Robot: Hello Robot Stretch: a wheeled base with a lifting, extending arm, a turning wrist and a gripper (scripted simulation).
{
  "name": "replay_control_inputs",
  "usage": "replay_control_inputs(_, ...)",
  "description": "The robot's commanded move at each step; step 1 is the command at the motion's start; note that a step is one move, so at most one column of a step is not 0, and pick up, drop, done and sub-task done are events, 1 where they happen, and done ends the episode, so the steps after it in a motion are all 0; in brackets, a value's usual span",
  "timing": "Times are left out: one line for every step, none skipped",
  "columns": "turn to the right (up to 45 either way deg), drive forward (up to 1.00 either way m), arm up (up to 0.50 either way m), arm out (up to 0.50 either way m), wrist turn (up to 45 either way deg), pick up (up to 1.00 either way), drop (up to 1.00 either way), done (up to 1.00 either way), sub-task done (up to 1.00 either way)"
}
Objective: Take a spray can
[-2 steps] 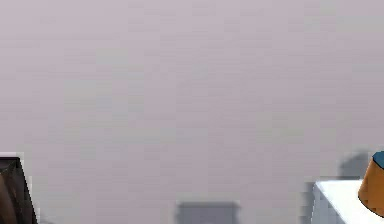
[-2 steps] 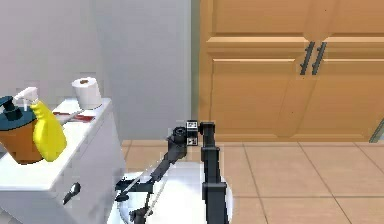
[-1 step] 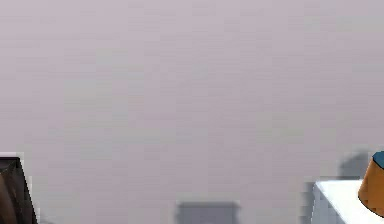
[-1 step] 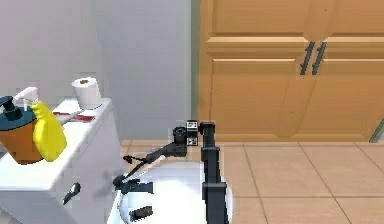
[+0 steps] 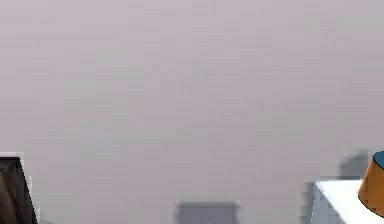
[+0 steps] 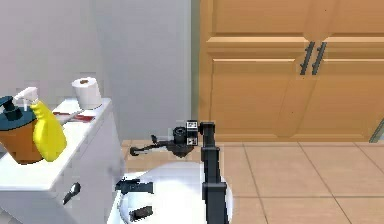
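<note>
Yellow spray bottle [image 6: 47, 133] stands on toilet tank [image 6: 92, 140]

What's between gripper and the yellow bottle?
In the arm side view, just the tank's bare white top and corner between gripper and yellow bottle; a red thing and paper roll sit off that line.

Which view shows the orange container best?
The arm side view: the orange container stands nearly whole on the white tank, dark top included. The forward view catches its edge at the right border.
</note>
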Motion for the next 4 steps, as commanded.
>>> replay_control_inputs(0.0, 0.0, -0.28, 0.0, 0.0, 0.0, 0.0, 0.0, 0.0)
replay_control_inputs(0.0, 0.0, 0.0, 0.0, 0.0, 1.0, 0.0, 0.0, 0.0)
replay_control_inputs(0.0, 0.0, 0.1, 0.0, 0.0, 0.0, 0.0, 0.0, 0.0)
replay_control_inputs(0.0, 0.0, 0.0, 0.0, 0.0, 0.0, 0.0, 1.0, 0.0)
